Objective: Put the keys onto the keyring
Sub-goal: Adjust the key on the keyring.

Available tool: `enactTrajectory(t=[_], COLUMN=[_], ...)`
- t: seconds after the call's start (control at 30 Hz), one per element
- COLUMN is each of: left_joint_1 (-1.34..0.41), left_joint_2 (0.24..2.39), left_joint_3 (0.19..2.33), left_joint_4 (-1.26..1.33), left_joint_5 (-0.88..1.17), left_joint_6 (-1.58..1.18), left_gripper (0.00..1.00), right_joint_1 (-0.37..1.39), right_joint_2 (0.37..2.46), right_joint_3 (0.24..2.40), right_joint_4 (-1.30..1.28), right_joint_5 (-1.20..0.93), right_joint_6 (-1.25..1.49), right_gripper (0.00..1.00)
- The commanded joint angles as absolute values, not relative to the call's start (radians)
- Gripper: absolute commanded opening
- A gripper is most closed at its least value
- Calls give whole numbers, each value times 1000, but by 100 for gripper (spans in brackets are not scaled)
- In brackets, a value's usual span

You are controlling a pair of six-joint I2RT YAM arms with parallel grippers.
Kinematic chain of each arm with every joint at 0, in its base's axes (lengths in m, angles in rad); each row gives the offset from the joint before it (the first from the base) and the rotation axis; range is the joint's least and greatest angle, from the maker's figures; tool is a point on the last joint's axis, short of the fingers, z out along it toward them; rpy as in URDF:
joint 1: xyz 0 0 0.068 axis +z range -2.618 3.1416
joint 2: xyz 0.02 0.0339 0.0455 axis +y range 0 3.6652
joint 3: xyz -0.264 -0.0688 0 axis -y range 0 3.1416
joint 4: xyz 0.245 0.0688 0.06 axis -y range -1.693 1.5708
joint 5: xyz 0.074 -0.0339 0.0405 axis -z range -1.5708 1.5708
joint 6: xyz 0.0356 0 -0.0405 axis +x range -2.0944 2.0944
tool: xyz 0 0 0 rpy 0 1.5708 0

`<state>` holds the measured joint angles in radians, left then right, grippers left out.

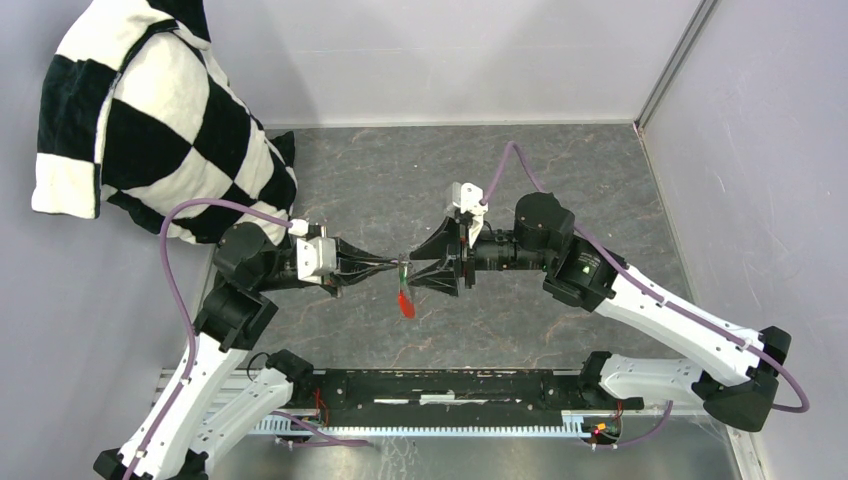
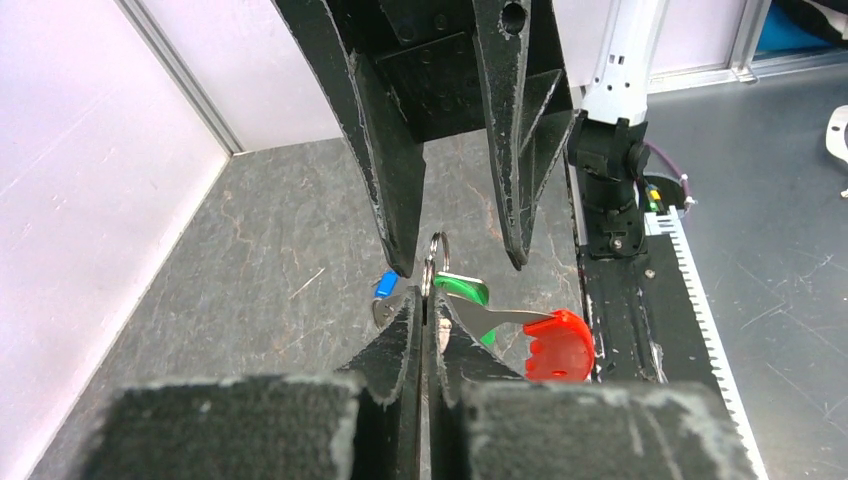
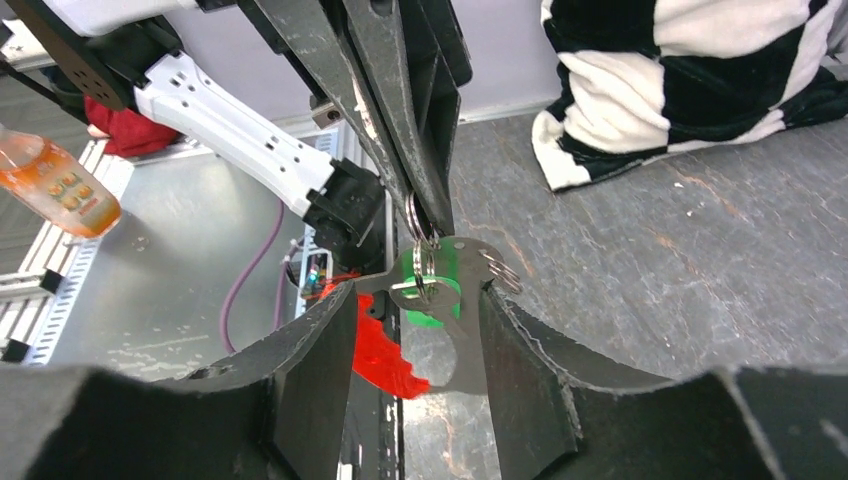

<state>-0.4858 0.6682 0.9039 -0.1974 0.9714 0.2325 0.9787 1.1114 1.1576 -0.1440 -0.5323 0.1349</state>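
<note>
My left gripper is shut on the keyring, holding it above the table. The thin metal ring sticks out past its fingertips. The green key hangs at the ring. The blue key shows just beside the left finger; I cannot tell whether it is on the ring. The red tag dangles below on a grey strap. My right gripper faces the left one, open, its fingers on either side of the ring without touching it.
A black-and-white checkered cloth lies at the back left. An orange bottle stands beyond the table. The arms' black mounting rail runs along the near edge. Walls close the left, back and right sides.
</note>
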Motion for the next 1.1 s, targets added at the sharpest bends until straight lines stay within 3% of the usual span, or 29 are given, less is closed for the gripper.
enactTrajectory(t=[0.0, 0.2, 0.47, 1.07], left_joint_1=[-491, -490, -489, -491], left_joint_2=[667, 666, 660, 666], left_joint_3=[920, 928, 927, 929], left_joint_4=[-131, -152, -148, -102], left_joint_5=[993, 996, 997, 1008], left_joint_6=[182, 211, 221, 187], left_gripper=[2, 2, 2, 2], right_joint_1=[968, 957, 934, 920], right_joint_2=[1087, 1091, 1094, 1113], right_joint_3=[1147, 1142, 1144, 1083], right_joint_4=[-12, 23, 3, -9], right_joint_5=[-578, -602, -618, -683], right_joint_6=[185, 204, 209, 234], right_gripper=[52, 43, 0, 0])
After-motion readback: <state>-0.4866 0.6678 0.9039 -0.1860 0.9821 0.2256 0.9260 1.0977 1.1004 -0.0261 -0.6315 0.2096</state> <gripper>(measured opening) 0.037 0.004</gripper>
